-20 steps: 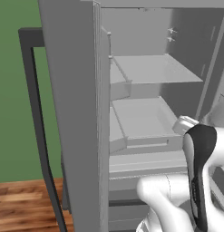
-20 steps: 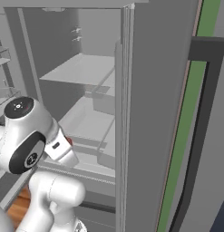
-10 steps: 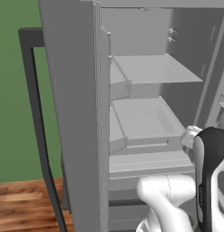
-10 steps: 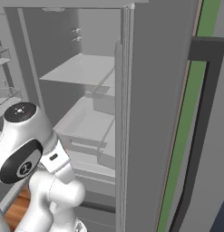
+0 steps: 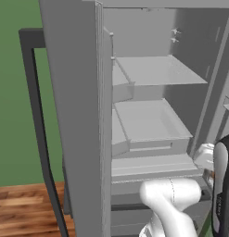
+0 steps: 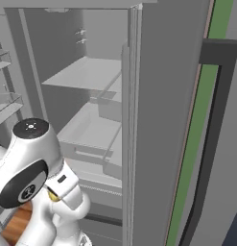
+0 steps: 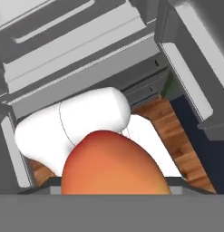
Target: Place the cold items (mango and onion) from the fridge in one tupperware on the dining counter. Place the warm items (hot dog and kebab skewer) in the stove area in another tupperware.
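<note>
In front of the open fridge, going left to right you've got the swung-out door, then bare shelves and a drawer, then the arm folded low at the right edge. In the hand view the mango sits right against the camera, so the gripper is clamped on it (fingertips showing on either side of the fruit). Wood floor shows beneath.

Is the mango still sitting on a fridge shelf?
No: the mango sits right at the gripper in the hand view, above the wooden floor.
</note>
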